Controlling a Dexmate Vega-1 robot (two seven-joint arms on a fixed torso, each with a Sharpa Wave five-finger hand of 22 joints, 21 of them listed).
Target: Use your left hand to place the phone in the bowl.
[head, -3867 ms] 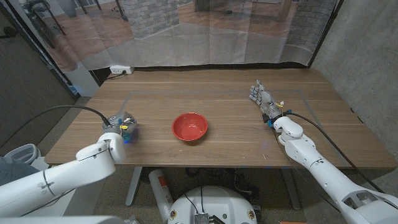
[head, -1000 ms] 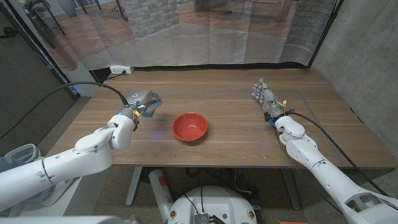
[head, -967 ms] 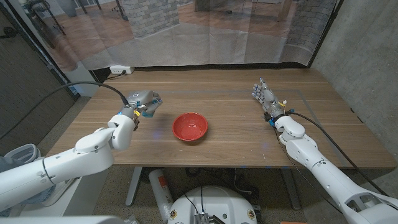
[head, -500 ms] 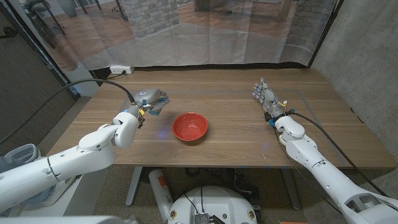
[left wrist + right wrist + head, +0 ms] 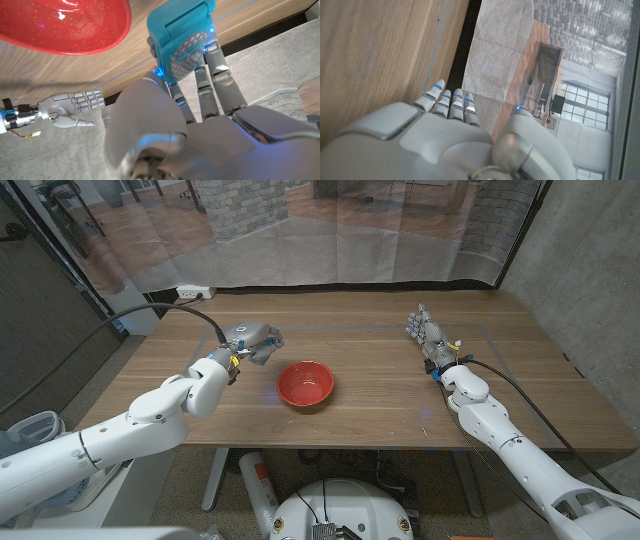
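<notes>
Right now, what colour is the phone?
Teal-blue phone, clearest in the left wrist view.

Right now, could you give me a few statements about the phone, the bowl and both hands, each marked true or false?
1. The left hand holds the teal phone. True.
2. The phone already lies inside the red bowl. False: it is in the left hand, beside the bowl and above the table.
3. The right hand grips the bowl. False: it is at the table's right side, holding nothing.
4. The bowl holds nothing. True.
5. The bowl sits between the two hands. True.
</notes>
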